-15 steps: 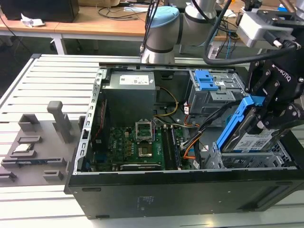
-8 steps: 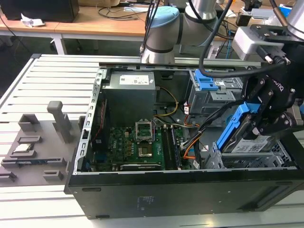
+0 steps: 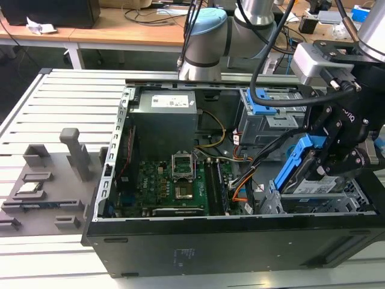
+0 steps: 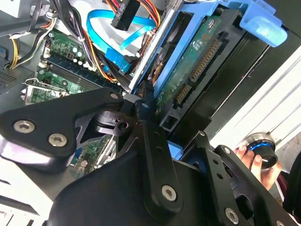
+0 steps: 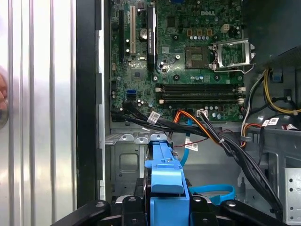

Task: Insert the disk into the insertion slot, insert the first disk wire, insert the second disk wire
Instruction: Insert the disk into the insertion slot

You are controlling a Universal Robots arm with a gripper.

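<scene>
Holding disk (image 3: 295, 161) tilted just over slot (image 3: 355, 195), with gripper (image 3: 322, 165) pinched on its blue carrier, inside open case (image 3: 210, 247).

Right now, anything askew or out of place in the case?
The disk stands steeply tilted in the jaws above the insertion slot, not seated in it. Nothing else stands out.

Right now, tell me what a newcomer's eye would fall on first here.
The bright blue carrier of the disk stands out first, held tilted by the gripper above the insertion slot at the exterior view's right. Next comes the green motherboard on the floor of the open computer case, with orange and black cables running beside it.
</scene>
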